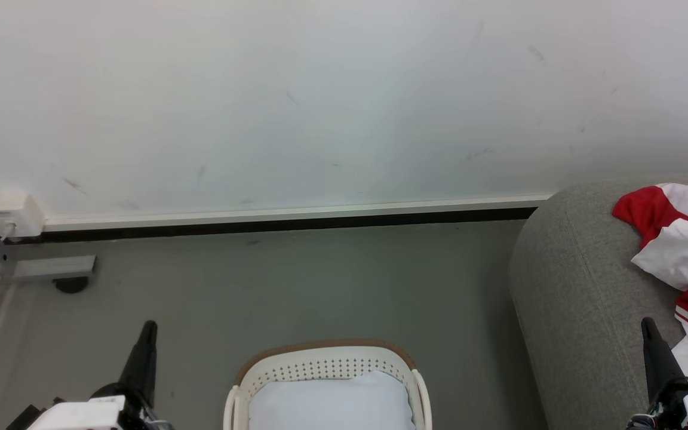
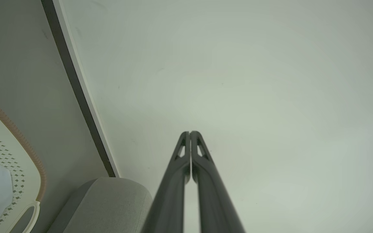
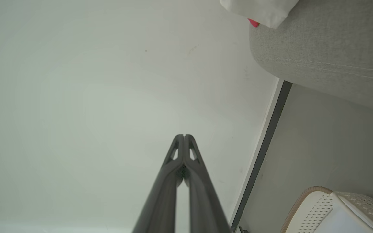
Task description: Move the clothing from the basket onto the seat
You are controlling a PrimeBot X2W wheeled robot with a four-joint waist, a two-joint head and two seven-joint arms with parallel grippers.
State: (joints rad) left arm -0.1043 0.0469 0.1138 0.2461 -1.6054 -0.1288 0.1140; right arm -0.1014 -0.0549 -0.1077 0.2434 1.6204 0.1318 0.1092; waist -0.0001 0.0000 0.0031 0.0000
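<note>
Red and white clothing [image 1: 687, 239] lies on the grey seat [image 1: 577, 286] at the right edge of the head view; a white corner of it [image 3: 261, 9] hangs over the seat [image 3: 329, 55] in the right wrist view. The cream basket [image 1: 326, 364] stands on the floor at bottom centre, holding a pale blue-white pad [image 1: 332, 403]. My left gripper [image 1: 149, 327] is shut and empty, left of the basket. Shut and empty too, my right gripper [image 1: 648, 325] sits over the seat, just left of the clothing. Both point at the wall [image 2: 190, 132] [image 3: 184, 136].
A white wall [image 1: 320, 101] with a pale skirting strip [image 1: 296, 212] runs behind the grey floor [image 1: 296, 286]. A metal post with a white socket box [image 1: 12, 218] stands at the left. The basket rim [image 2: 28, 152] and seat corner [image 2: 108, 200] show in the left wrist view.
</note>
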